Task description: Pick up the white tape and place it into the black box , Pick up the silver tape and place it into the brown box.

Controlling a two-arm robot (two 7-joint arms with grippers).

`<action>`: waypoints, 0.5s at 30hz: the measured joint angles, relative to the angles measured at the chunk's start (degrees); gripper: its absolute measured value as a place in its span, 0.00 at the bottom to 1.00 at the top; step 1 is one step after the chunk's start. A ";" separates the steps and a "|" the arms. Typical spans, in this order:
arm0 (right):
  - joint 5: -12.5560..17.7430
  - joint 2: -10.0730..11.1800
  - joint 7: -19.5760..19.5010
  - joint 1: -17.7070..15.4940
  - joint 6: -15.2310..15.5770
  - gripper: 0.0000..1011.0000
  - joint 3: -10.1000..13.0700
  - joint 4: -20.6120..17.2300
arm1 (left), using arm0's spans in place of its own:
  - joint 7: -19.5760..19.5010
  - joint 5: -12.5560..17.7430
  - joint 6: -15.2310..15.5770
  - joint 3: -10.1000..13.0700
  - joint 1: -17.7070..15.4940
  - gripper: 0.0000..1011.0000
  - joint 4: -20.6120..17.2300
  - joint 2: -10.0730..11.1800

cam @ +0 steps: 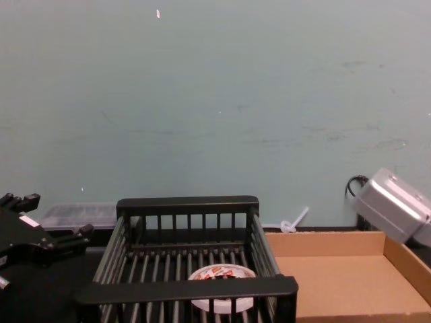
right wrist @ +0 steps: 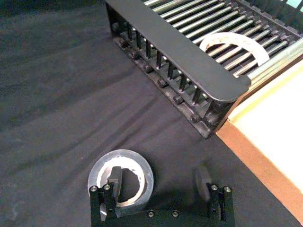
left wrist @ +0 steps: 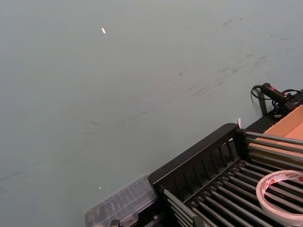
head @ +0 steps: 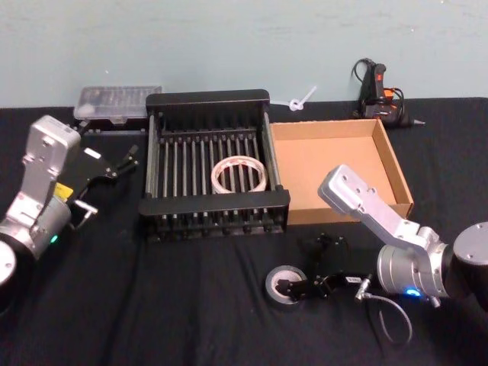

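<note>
Crate first: the black box (head: 213, 164) sits mid-table on the dark cloth (head: 152, 305), and the white tape (head: 239, 174) lies flat on its slatted floor, toward the side nearest the brown box (head: 335, 164); the chest view shows the red-and-white label on its face (cam: 222, 272). The brown box stands right against the crate's right wall, its tan floor bare. In front of the crate's near right corner, on the cloth, lies the silver tape (head: 287, 284), flat with its hollow core up. The right gripper (head: 314, 276) is down at it, fingers spread wide: in the right wrist view one finger (right wrist: 115, 178) sits inside the core of the roll (right wrist: 121, 179) while the other finger stands outside, apart from the roll's rim, so nothing is pinched. The left gripper (head: 113, 164) hovers off the crate's left wall, raised above the cloth, and its fingers look parted with nothing between them. Behind the crate's far left corner rests a clear plastic case (head: 117, 103), and behind the brown box, by the wall, a black glue gun (head: 379, 95) with its cord.
</note>
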 joint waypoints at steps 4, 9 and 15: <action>-0.10 -0.16 0.16 0.00 0.02 0.99 0.09 0.16 | 0.00 0.00 0.00 0.00 0.00 0.99 0.00 0.00; -0.15 -0.21 0.20 -0.02 -0.01 0.99 0.20 0.18 | 0.00 0.00 0.00 0.00 0.00 0.99 0.00 0.00; -0.15 -0.19 0.20 -0.02 -0.01 0.99 0.20 0.18 | 0.00 0.00 0.00 0.00 0.00 0.99 0.00 0.00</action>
